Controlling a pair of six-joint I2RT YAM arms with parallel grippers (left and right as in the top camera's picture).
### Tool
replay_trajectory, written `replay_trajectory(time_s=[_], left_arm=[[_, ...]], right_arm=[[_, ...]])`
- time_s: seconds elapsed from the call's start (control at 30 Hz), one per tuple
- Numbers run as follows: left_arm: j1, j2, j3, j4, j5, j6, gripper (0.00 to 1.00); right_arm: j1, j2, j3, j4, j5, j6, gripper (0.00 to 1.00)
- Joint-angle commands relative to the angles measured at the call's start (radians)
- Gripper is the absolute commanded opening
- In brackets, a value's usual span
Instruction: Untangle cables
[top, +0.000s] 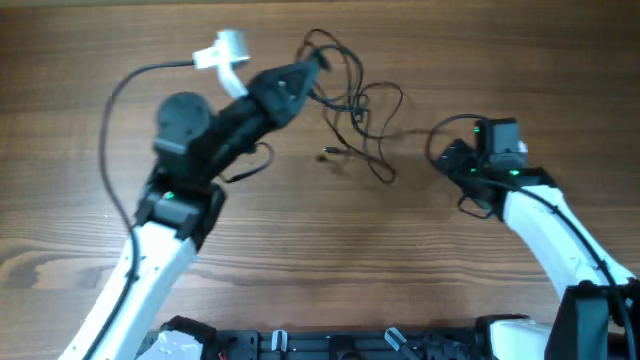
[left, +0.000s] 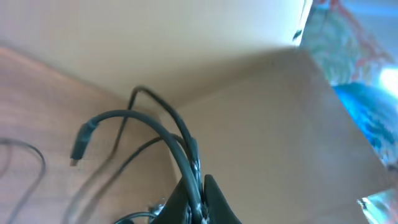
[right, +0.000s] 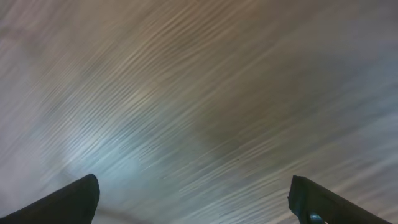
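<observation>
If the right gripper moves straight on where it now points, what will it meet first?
Most likely the bare wooden table: the open right gripper sees only blurred wood ahead, no cables. Depth is unclear.

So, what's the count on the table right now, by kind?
Tangle of thin black cables: 1; single cords too intertwined to count.
Grippers: 2; left gripper shut on the tangle, right gripper open, empty.
Total: 3.

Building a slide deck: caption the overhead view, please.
Left hand shut on tangled thin black cords above a brown wooden table; right hand open nearby.
</observation>
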Motion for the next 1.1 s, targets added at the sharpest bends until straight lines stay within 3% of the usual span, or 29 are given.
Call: replay_trajectory(time_s=[0.0, 0.1, 0.17, 0.2, 0.23, 0.27, 0.43, 0.5, 0.57, 0.67, 0.8, 0.93, 1.0, 1.07], left_arm=[[0.069, -0.040, 0.007, -0.129, -0.003, 0.149, 0.06], [0.077, -0.016, 0.007, -0.344, -0.061, 0.152, 0.09], [0.057, 0.031, 0.007, -0.455, -0.077, 0.151, 0.19], [0.038, 0.061, 0.007, -0.491, -0.077, 0.151, 0.39], [0.002, 0.117, 0.007, -0.535, -0.079, 0.179, 1.00], [-0.030, 0.175, 0.007, -0.598, -0.130, 0.240, 1.00], [-0.033, 0.206, 0.008, -0.797, -0.343, 0.248, 1.00], [-0.006, 0.154, 0.008, -0.852, -0.441, 0.248, 1.00], [0.043, 0.061, 0.008, -0.882, -0.571, 0.247, 1.00], [0.082, 0.001, 0.008, -0.860, -0.610, 0.241, 1.00], [0.106, -0.002, 0.007, -0.840, -0.613, 0.269, 1.00], [0.109, 0.041, 0.007, -0.856, -0.639, 0.307, 1.00], [0.120, 0.048, 0.007, -0.863, -0.658, 0.307, 1.00], [0.146, 0.048, 0.007, -0.866, -0.657, 0.287, 1.00]], right_arm=[[-0.114, 0.006, 0.001, 0.000, 0.030, -0.007, 1.00], [-0.215, 0.006, 0.001, -0.014, -0.095, -0.034, 1.00], [-0.257, 0.006, 0.001, -0.011, -0.249, -0.138, 1.00], [-0.262, 0.006, 0.001, -0.013, -0.307, -0.193, 1.00], [-0.259, 0.006, 0.001, -0.021, -0.388, -0.292, 1.00], [-0.259, 0.006, 0.001, -0.040, -0.444, -0.355, 1.00], [-0.260, -0.014, 0.001, -0.095, -0.524, -0.505, 1.00], [-0.259, -0.045, 0.002, -0.095, -0.684, -0.548, 0.99], [-0.237, -0.080, 0.001, -0.052, -0.982, -0.601, 0.99], [-0.161, -0.082, 0.001, 0.026, -1.082, -0.596, 0.96], [0.076, -0.075, 0.001, 0.259, -1.023, -0.380, 0.90], [0.323, -0.057, 0.001, 0.434, -0.620, -0.088, 0.82], [0.428, -0.025, 0.001, 0.504, -0.490, -0.014, 0.80], [0.516, 0.030, 0.001, 0.602, -0.459, -0.047, 0.78]])
